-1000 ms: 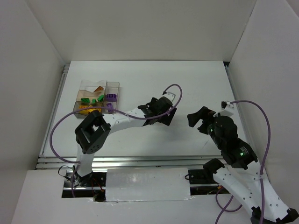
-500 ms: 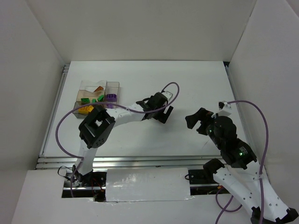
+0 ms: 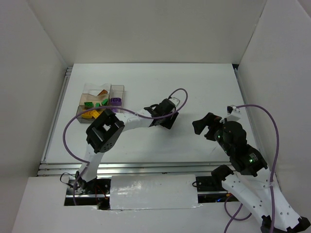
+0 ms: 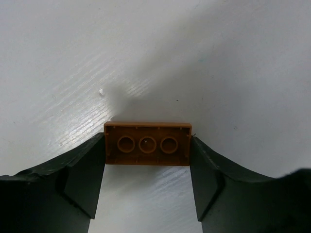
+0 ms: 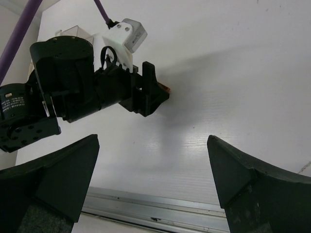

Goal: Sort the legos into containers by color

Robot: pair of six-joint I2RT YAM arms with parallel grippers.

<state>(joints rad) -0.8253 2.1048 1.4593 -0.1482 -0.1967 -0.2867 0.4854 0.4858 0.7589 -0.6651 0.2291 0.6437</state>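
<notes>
My left gripper (image 4: 147, 151) is shut on an orange-brown lego brick (image 4: 147, 143), held by its short ends with the hollow underside facing the camera, above the white table. In the top view this gripper (image 3: 164, 115) is near the table's middle. The clear containers (image 3: 102, 101) stand at the far left and hold green (image 3: 89, 104), orange (image 3: 102, 92), yellow (image 3: 88, 114) and purple (image 3: 115, 101) legos. My right gripper (image 3: 206, 124) is open and empty, to the right of the left gripper; its jaws are wide apart in the right wrist view (image 5: 152, 141).
The right wrist view shows the left gripper (image 5: 146, 94) ahead, a corner of the containers (image 5: 77, 33) behind it, and the table's metal front rail (image 5: 160, 211). White walls enclose the table on three sides.
The left arm's elbow has swung right and its gripper has shifted slightly left, and has now closed on the brick. The right arm has barely moved.
</notes>
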